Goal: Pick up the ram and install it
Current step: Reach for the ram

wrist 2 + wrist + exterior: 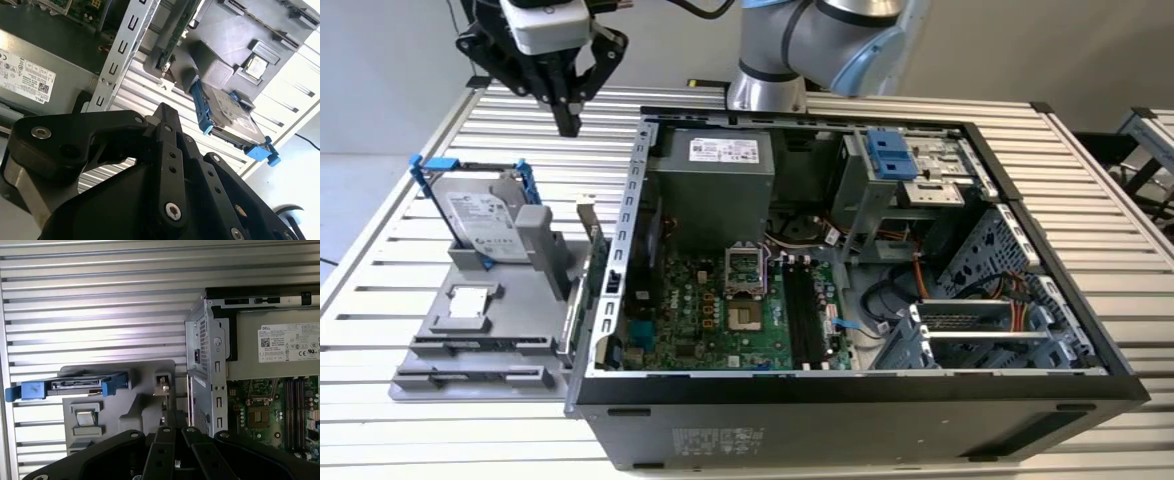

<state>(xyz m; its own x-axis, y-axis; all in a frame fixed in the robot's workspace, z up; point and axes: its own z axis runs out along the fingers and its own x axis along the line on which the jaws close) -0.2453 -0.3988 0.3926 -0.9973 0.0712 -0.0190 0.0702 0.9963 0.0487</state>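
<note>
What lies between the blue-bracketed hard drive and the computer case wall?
The ram, standing on edge in the grey fixture, seen in the second wrist view.

Open air surrounds the hand [567, 128]; case wall [638, 190] and hard drive [487, 225] stand nearby.

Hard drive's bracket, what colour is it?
Blue; the bracket shows best in the first wrist view.

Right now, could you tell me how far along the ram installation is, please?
Nothing looks done yet: the ram stands on edge in the grey fixture beside the case, and the motherboard slots look empty. In hand: nothing; the claw hangs shut above the table, near the fixture. Left: both the pickup and the install.
</note>
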